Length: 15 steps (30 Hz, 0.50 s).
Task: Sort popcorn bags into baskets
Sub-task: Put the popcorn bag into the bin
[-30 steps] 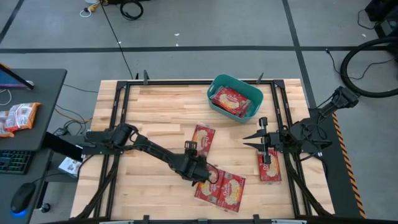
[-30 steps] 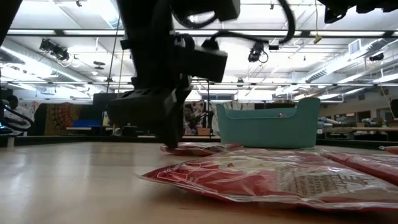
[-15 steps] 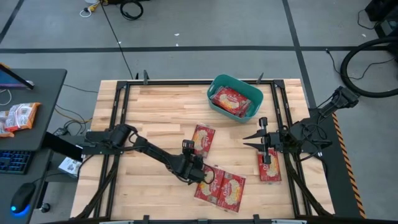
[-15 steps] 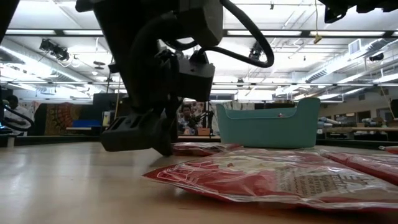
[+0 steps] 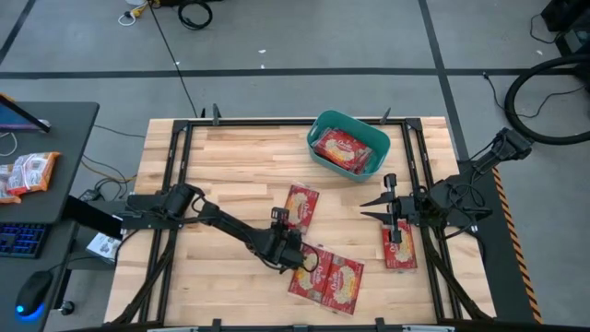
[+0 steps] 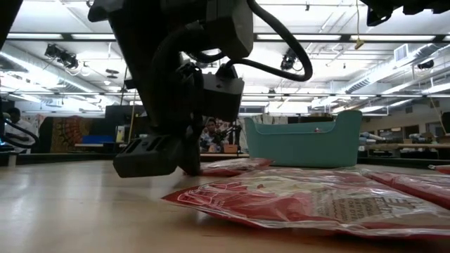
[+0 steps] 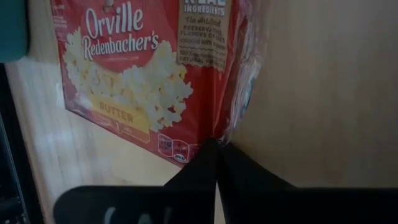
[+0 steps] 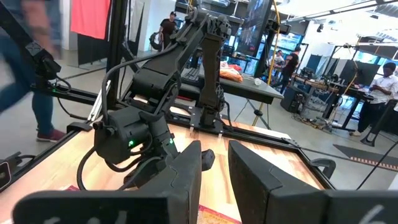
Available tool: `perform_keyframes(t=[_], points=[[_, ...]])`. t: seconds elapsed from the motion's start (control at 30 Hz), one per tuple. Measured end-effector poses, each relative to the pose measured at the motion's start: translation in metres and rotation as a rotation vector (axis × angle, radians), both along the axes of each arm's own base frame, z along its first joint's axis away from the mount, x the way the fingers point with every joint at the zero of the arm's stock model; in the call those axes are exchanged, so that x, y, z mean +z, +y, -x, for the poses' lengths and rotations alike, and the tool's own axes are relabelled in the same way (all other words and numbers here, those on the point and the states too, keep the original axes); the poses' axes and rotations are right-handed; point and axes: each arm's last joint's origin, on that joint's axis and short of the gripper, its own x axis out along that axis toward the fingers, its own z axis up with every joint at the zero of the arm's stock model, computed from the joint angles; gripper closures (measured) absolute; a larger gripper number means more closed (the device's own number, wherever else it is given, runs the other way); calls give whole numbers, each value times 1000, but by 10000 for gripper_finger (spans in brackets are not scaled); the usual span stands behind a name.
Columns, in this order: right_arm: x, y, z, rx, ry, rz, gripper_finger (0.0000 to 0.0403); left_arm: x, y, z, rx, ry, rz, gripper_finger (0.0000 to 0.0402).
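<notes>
Two red popcorn bags lie side by side near the table's front edge, one [image 5: 313, 273] on the left and one [image 5: 344, 281] on the right. My left gripper [image 5: 298, 260] is low over the table at the mid-table bag's edge and shut on that bag [image 7: 137, 81]. A further one [image 5: 399, 247] lies at the right under my right arm. My right gripper [image 5: 371, 210] hovers there, open and holding nothing [image 8: 214, 165]. The teal basket [image 5: 318, 124] stands at the far side with bags [image 5: 343, 149] inside. My left gripper pinches the popcorn bag's corner [image 7: 219, 132] between its two fingertips, where the crimped end seam meets the side edge. The fingers come in low and slanting from the table's left. The bag lies flat on the wood.
Black frame rails [image 5: 181, 184] run along the table's left and right sides. A side desk on the left carries orange-and-white snack packets [image 5: 28, 173] and a keyboard. Bare wood lies across the far left of the table [image 5: 240, 152]. People stand in the room behind.
My left gripper has come down a little, low at the bag's edge. The bags and my right arm have stayed where they were.
</notes>
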Motion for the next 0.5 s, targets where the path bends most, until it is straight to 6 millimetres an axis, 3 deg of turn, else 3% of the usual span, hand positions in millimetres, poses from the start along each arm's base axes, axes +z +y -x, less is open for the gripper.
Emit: perform_keyframes(t=[0.17, 0.5], points=[[0, 0, 0, 0, 0, 0, 317, 16, 2, -4, 0, -5, 40, 397], [0, 0, 0, 0, 0, 0, 317, 94, 38, -7, 86, -206, 145, 399]])
